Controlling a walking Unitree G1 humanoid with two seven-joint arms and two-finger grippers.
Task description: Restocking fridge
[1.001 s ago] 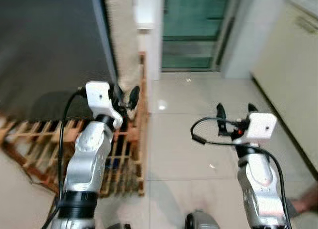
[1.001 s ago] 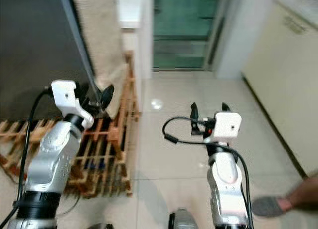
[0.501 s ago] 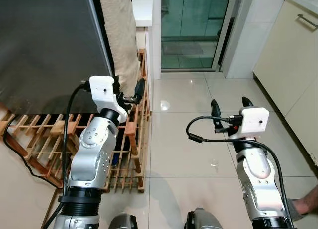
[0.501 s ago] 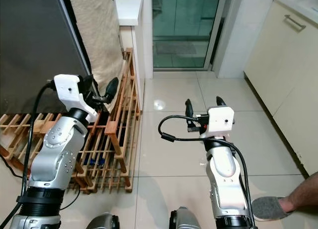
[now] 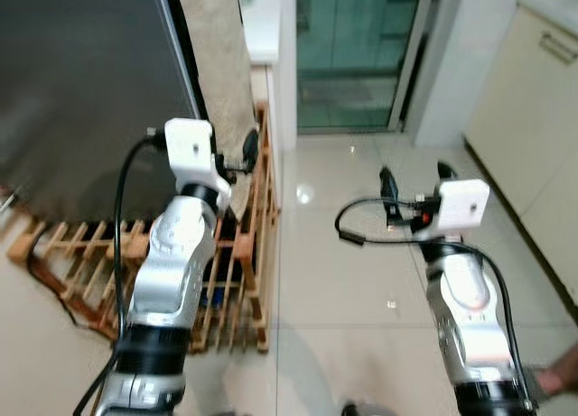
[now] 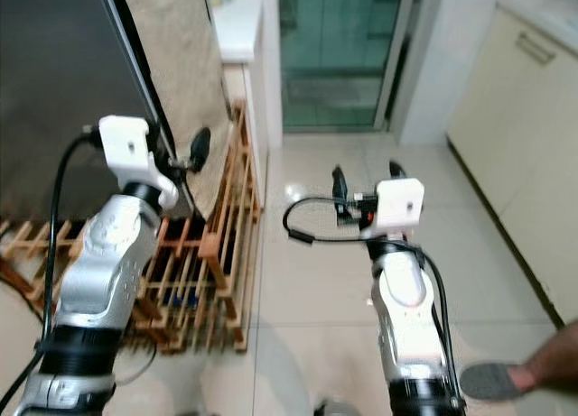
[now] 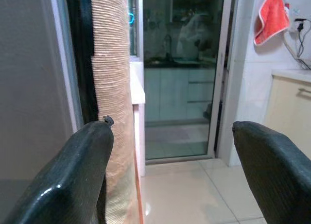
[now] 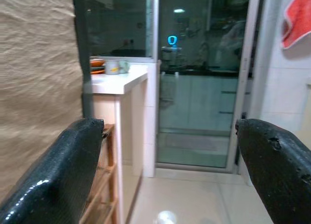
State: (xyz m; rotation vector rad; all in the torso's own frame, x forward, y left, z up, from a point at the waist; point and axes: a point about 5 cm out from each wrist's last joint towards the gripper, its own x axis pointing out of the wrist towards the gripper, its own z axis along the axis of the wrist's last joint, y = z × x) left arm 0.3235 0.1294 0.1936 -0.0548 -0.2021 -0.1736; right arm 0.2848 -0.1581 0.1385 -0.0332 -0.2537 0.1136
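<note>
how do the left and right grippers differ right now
The left gripper is raised beside the dark fridge door, above the wooden rack; the right gripper hovers over bare floor tiles. The left sits higher and nearer the beige cloth; the right faces the glass door. Both are open and empty.

the fridge (image 5: 86,82) stands at the robot's left, a tall dark grey appliance with a smooth, faintly glossy front; its door is closed, flush with the body; a pale metallic strip (image 6: 126,64) runs down the door's right edge, with a black seam just beside it; the side panel (image 5: 217,64) facing the glass door is covered in a coarse beige woven texture; in the left wrist view the same grey front (image 7: 29,78), black seam and beige side stand upright, close to the camera
</note>
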